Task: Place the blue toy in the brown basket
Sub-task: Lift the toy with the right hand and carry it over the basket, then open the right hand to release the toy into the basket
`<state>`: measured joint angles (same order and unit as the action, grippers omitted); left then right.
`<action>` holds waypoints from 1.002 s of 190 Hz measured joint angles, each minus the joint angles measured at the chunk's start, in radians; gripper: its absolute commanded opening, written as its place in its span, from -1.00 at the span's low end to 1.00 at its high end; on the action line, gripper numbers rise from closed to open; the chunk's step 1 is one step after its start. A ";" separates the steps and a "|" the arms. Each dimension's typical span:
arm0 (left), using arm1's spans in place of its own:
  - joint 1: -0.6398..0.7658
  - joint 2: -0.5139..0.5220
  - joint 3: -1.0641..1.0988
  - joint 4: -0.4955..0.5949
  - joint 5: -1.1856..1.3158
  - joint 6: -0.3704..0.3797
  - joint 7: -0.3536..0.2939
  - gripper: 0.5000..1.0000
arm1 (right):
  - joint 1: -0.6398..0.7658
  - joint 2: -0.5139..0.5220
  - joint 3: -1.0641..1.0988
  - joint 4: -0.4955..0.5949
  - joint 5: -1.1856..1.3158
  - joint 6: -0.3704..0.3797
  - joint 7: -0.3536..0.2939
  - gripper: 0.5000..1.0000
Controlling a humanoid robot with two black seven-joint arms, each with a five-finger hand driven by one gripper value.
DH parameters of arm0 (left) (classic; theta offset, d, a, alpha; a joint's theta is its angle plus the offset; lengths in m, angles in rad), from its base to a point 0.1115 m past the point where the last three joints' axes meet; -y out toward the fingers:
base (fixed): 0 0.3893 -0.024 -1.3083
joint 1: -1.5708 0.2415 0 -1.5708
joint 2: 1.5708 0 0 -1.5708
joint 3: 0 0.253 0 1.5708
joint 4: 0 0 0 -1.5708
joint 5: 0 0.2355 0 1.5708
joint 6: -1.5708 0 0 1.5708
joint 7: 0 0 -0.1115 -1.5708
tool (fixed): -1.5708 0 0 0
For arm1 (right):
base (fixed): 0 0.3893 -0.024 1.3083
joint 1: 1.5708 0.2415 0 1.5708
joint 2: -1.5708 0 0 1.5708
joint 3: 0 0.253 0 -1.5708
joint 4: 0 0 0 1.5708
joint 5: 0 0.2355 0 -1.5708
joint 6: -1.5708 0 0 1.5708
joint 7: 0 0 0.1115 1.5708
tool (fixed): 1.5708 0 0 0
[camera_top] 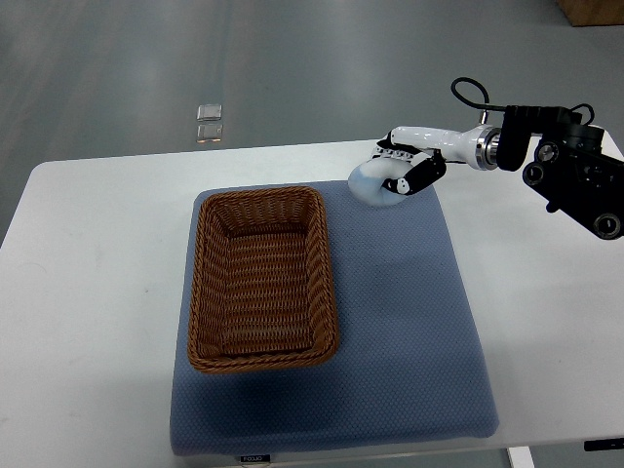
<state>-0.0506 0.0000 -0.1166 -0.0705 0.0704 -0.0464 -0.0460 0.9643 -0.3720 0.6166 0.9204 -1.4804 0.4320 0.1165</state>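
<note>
Pale blue toy [369, 185] is gripped by the right hand [402, 172], beyond the brown basket [261, 281]'s far right corner; it could be dropped short if released early.

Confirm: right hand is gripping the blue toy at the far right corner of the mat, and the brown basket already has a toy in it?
Not quite. The top view shows the brown basket empty. The rest holds: the right hand grips the blue toy at the far right corner of the mat.
</note>
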 measured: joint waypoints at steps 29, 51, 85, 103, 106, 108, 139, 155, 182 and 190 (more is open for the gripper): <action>0.000 0.000 0.000 0.000 0.000 0.000 0.000 1.00 | 0.028 0.055 -0.013 0.000 0.000 0.003 0.000 -1.00; 0.000 0.000 0.000 0.000 0.000 0.001 0.000 1.00 | 0.061 0.127 -0.053 -0.008 0.000 0.003 -0.001 -1.00; 0.000 0.000 0.000 0.000 0.001 0.001 0.000 1.00 | 0.115 0.261 -0.095 -0.054 -0.001 0.000 -0.011 -1.00; 0.000 0.000 0.000 0.000 0.001 0.002 0.000 1.00 | 0.137 0.308 -0.119 -0.076 -0.001 -0.003 -0.013 -0.97; 0.000 0.000 0.000 0.000 0.001 0.002 0.000 1.00 | 0.140 0.316 -0.123 -0.079 -0.001 -0.004 -0.013 -0.94; 0.000 0.000 0.000 0.000 0.001 0.002 0.000 1.00 | 0.142 0.320 -0.125 -0.081 -0.001 -0.004 -0.013 -0.91; 0.000 0.000 0.000 0.000 0.001 0.002 0.000 1.00 | 0.148 0.364 -0.152 -0.101 -0.001 -0.012 -0.015 0.18; 0.000 0.000 0.000 0.000 0.000 0.002 0.000 1.00 | 0.145 0.370 -0.167 -0.107 -0.001 -0.034 -0.016 0.64; 0.000 0.000 0.000 0.000 0.000 0.002 0.000 1.00 | 0.141 0.372 -0.171 -0.114 0.000 -0.056 -0.017 0.67; 0.000 0.000 0.000 0.000 0.000 0.002 0.000 1.00 | 0.140 0.372 -0.170 -0.115 0.001 -0.057 -0.017 0.67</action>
<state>-0.0506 0.0000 -0.1166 -0.0705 0.0704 -0.0445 -0.0460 1.1041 -0.0001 0.4463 0.8052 -1.4790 0.3748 0.0996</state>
